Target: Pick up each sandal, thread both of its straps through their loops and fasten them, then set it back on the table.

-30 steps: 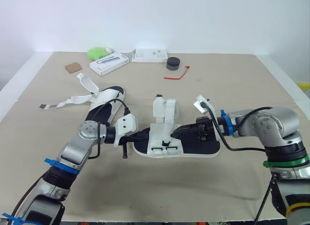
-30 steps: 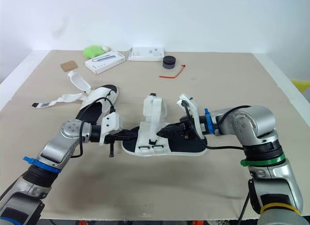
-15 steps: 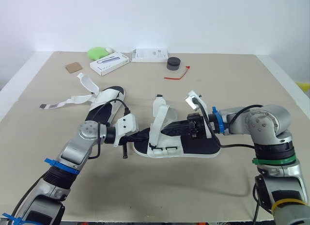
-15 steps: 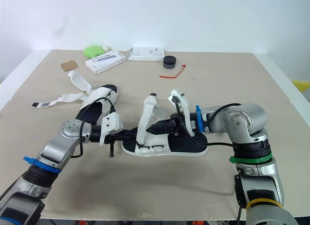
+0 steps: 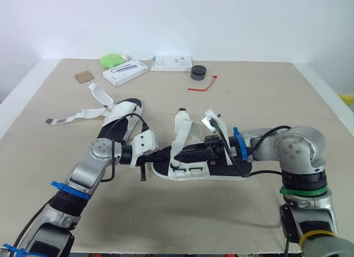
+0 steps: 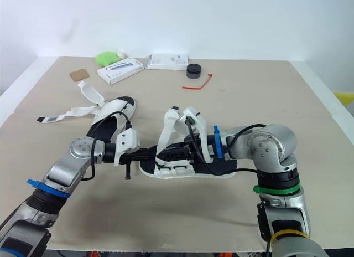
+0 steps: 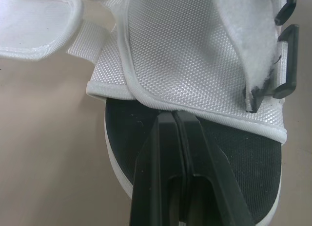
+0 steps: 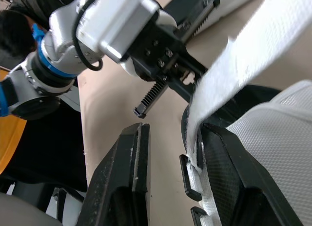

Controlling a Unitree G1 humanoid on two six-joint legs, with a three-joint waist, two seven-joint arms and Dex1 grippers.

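Note:
A white sandal with a black sole (image 5: 229, 168) lies at the table's middle. Its front strap (image 5: 182, 124) stands up over the toe piece with its black loops (image 5: 188, 169). My left gripper (image 5: 161, 155) is shut, its fingers (image 7: 174, 138) lying on the black insole at the toe, tips against the white upper's edge. My right gripper (image 5: 191, 154) reaches in from the heel side and is open. The white strap (image 8: 243, 65) runs down between its fingers (image 8: 134, 177), close against one of them. A second sandal (image 5: 123, 114) lies to the left with loose straps (image 5: 72, 117).
Along the far edge of the table sit a green object (image 5: 113, 60), two white boxes (image 5: 124, 72) (image 5: 171, 63), a black round puck (image 5: 197, 73), a red tie (image 5: 202, 85) and a brown card (image 5: 84, 77).
My right gripper has slid left along the sandal, from close beside the front strap, and the strap now stands between its fingers. The left arm has not moved.

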